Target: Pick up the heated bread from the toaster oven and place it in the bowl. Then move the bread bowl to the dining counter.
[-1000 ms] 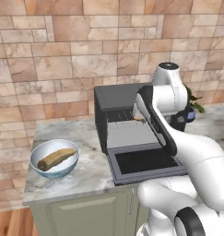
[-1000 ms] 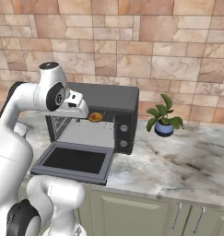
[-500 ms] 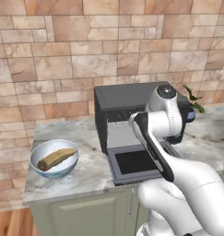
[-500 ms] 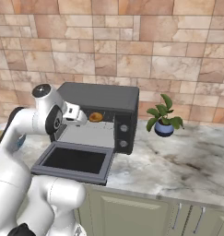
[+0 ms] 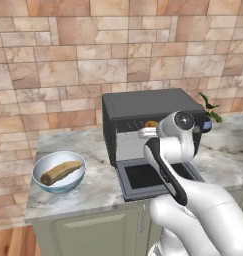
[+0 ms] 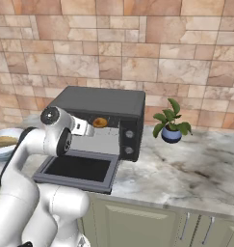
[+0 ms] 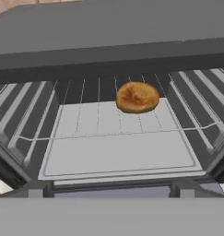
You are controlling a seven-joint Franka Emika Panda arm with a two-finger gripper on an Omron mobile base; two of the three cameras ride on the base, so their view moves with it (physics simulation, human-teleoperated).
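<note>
The toaster oven (image 5: 143, 102) (image 6: 100, 102) stands on the counter with its door (image 5: 143, 179) (image 6: 77, 169) dropped open. The heated bread (image 7: 137, 97), a small round golden bun, lies on the wire rack toward the back; it also shows as bread (image 5: 151, 123) (image 6: 100, 122) from the base. My gripper (image 5: 144, 133) (image 6: 89, 129) hovers at the oven's mouth just short of the bread, open and holding nothing. The bowl (image 5: 58, 186) (image 6: 5, 131) sits to the oven's left with a long tan loaf in it. The dining counter is out of view.
A potted plant (image 5: 208, 107) (image 6: 171, 126) stands right of the oven. The marbled counter (image 6: 186, 169) over panelled cabinets runs on to the right. A brick wall closes the back. My own arm hangs over the open door.
The arm's upper joints have sunk from above the oven to the level of its opening. The hand stays at the mouth, its jaws a touch wider. The bread has not moved.
</note>
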